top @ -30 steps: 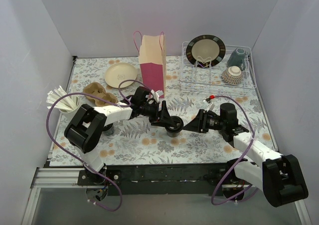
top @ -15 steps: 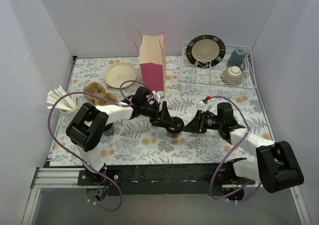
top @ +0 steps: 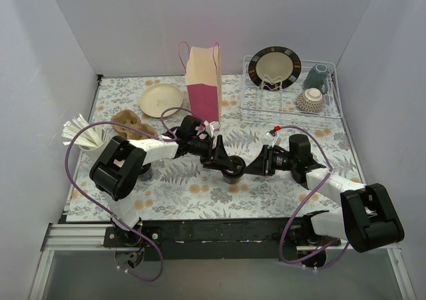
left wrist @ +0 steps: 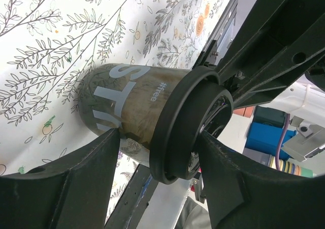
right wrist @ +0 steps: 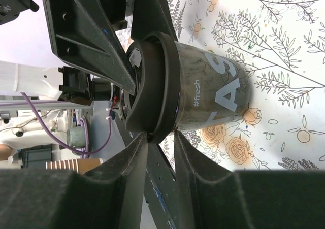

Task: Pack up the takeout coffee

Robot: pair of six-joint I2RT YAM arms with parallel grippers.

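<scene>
left hand [left wrist: 158, 137] straddles the takeout coffee [left wrist: 129, 104] from the side. one finger lies against the printed wall and the other against the rim of the black lid [left wrist: 170, 122], so the cup looks clamped at a middling spread. i judge this to be the steadying grip, there to hold the cup upright on the floral desk [top: 200, 193] near the front middle.

right hand [right wrist: 160, 142] faces it from the opposite side with its fingers set nearly together, only a slim gap between them. the lid's edge sits right at that gap (whether it is actually nipped or merely touched, i cannot tell). that pose reads as either seating the lid or taking the cup over at the top, which would make sense ahead of a lift.

further back, well apart from the cup, the pink-and-tan paper bag [top: 204, 90] stands upright with its handles up. it is the likely destination and much taller than the cup.

hard to make out: from above, most of the lid and some of the cup's wall show between the hands, but it is unclear whether its base rests on the desk or hangs a touch above it. the lettering on the wall is cut off by fingers and lid. the bag's mouth is seen almost edge-on, so how wide it gapes is hidden.
</scene>
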